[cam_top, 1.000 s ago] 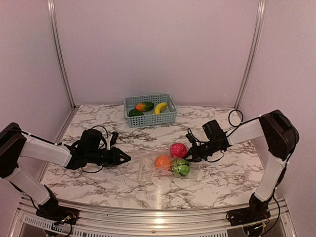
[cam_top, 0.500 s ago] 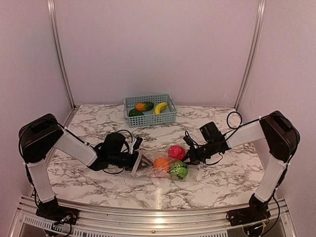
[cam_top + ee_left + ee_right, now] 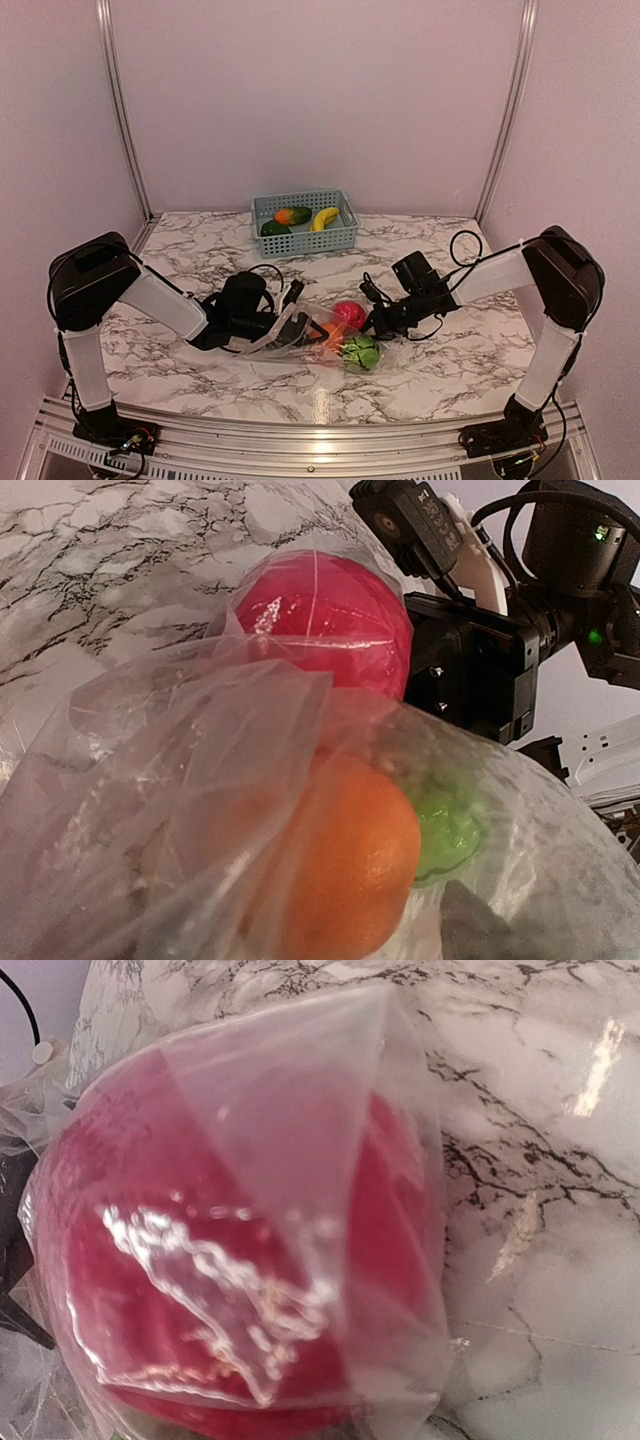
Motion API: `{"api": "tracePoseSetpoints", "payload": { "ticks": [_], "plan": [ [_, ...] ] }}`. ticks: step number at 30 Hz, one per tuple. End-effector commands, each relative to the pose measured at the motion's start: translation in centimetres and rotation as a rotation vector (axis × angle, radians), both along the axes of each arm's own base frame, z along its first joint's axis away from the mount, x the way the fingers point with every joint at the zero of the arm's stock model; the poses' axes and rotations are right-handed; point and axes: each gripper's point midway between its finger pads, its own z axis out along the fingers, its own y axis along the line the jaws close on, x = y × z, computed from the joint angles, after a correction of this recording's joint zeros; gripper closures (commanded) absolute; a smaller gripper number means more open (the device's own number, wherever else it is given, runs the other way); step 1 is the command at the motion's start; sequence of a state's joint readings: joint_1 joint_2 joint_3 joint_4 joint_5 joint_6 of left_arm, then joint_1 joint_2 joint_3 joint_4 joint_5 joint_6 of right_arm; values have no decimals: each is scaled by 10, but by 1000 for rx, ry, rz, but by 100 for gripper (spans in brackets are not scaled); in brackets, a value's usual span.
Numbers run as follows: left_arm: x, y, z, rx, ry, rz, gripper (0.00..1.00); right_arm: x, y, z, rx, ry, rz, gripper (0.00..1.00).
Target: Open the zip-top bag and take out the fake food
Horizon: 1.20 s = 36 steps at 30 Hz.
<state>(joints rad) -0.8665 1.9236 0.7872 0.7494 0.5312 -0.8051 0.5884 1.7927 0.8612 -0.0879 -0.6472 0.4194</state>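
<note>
The clear zip-top bag [image 3: 312,335] lies crumpled at mid-table. Inside it are three pieces of fake food: a red round fruit [image 3: 348,312], an orange fruit [image 3: 332,336] and a light green leafy piece [image 3: 362,351]. My left gripper [image 3: 289,325] is pushed into the bag's left mouth with its jaws wide. In the left wrist view one grey fingertip [image 3: 478,928] shows beside the orange fruit [image 3: 345,865], and film hides the other. My right gripper [image 3: 379,322] is shut on the bag's right end by the red fruit [image 3: 230,1270]. Its own fingers are hidden in the right wrist view.
A light blue slatted basket [image 3: 305,238] stands at the back centre against the wall. It holds a yellow banana [image 3: 324,217], a dark green pepper [image 3: 274,229] and an orange-and-green piece [image 3: 292,214]. Metal rails run along the table's near edge and back corners.
My left arm has swung right from open table into the bag's mouth, and its jaws have widened. The right gripper has shifted left with the bag's end, and the bag has bunched up.
</note>
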Motion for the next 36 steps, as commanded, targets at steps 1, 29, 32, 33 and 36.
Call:
{"api": "tracePoseSetpoints", "payload": {
  "ticks": [1,29,32,33,36],
  "plan": [
    [2,-11,-12,102,-38,-24,20,1,12,11,26,-29,11,100],
    [14,72,49,130,-134,123,47,33,-67,22,-1,-100,-159,100],
    [27,90,65,95,-152,187,47,36,-71,24,0,-107,-159,100],
    [33,94,74,70,-161,210,47,37,-71,24,4,-109,-155,100],
    [49,101,97,-7,-188,254,47,39,-69,26,11,-119,-141,100]
  ]
}}
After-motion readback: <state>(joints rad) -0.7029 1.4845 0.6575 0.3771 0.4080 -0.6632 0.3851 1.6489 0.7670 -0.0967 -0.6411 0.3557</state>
